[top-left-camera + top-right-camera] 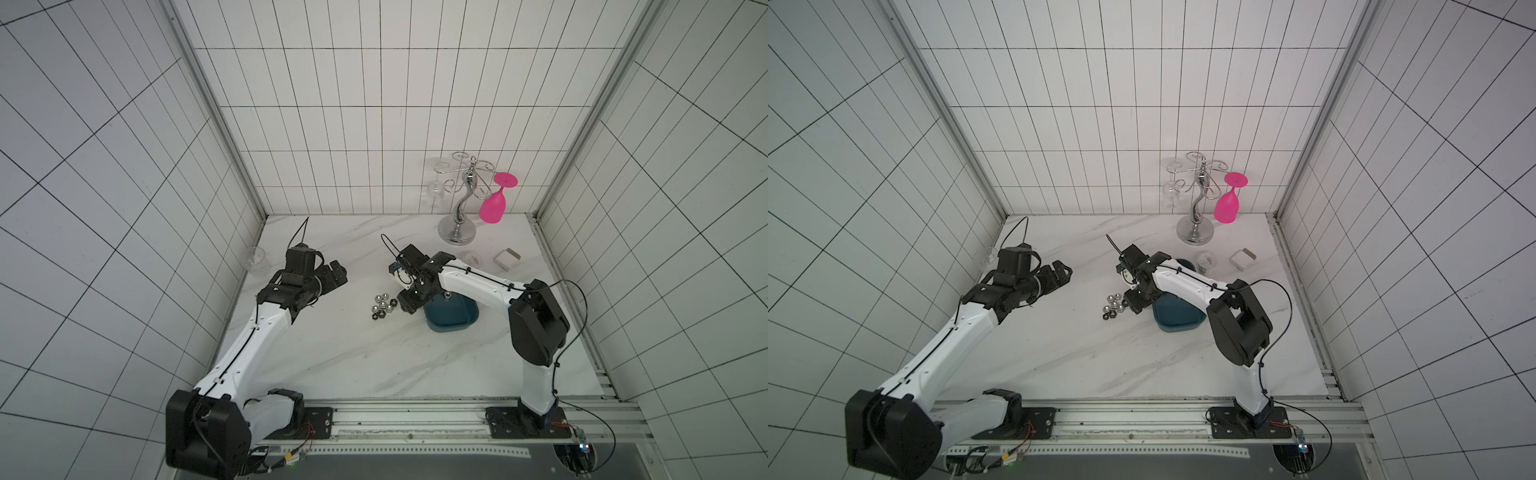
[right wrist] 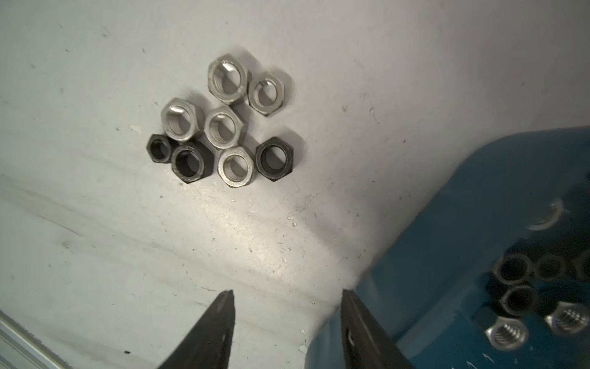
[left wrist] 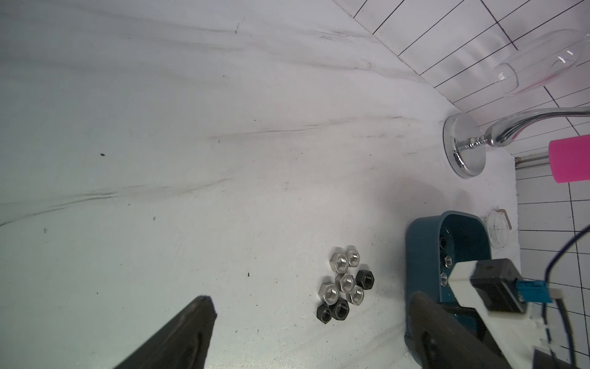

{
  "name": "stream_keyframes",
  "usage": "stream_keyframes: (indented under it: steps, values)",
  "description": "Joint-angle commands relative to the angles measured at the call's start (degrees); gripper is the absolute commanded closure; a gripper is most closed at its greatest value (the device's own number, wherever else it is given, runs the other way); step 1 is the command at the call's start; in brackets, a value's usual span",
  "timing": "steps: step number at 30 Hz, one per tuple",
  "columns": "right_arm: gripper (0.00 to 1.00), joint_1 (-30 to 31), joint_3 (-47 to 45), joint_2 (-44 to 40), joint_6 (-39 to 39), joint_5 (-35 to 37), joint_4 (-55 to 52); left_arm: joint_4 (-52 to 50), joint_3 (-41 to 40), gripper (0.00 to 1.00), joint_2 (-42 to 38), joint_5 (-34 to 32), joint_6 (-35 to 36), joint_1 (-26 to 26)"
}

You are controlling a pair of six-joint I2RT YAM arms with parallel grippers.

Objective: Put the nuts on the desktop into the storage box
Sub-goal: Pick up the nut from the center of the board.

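Two arms reach in from the near rail. The left gripper (image 3: 311,298) hangs over the desktop (image 1: 353,357), its two fingers spread wide with nothing between them. The right gripper (image 2: 287,294) is at the edge of the box (image 1: 453,328) on the side facing the loose nuts. Its jaws are parted and empty, with one finger over the desktop and the other over the box's rim.

Eight nuts (image 2: 225,127) lie in one tight cluster on the desktop near the box, between the two grippers. Five are silver and three are black, and all lie flat with their holes up. More nuts lie in the box, black and silver mixed. There may be six, but the wrist view is too blurred there for a sure count.

Farther back stand one jar (image 1: 473,259) and one white box (image 1: 507,259), and one clear cup (image 1: 257,259) stands by the left wall. At the back wall is one chrome rack (image 1: 457,228) with two upside-down glasses, one pink (image 1: 492,208) and one clear (image 1: 434,191).
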Motion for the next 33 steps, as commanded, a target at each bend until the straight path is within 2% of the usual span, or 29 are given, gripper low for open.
stream_keyframes:
  steps: [1,12,24,27,31,33]
  values:
    - [0.44,1.1,2.2,2.9,-1.9,1.0,-0.7,0.2,-1.2,0.02,-1.2,-1.0,1.0,0.6]
    - [0.45,2.1,9.2,11.9,-2.8,2.9,-1.3,0.1,-1.4,0.02,-2.0,-0.9,1.9,1.9]
    - [0.47,2.6,16.4,17.3,-3.4,2.2,-2.5,0.0,-1.8,0.02,-1.6,-0.4,2.2,3.0]
    - [0.54,2.6,17.7,18.0,-3.4,1.7,-2.9,0.0,-1.8,0.02,-1.6,-0.3,2.3,3.2]
    - [0.77,2.7,18.2,18.0,-3.3,1.5,-3.6,0.0,-1.7,0.02,-1.6,-0.1,2.4,3.3]
    - [0.81,2.6,17.6,16.8,-3.1,1.6,-3.3,0.0,-1.6,0.02,-1.7,-0.1,2.4,3.3]
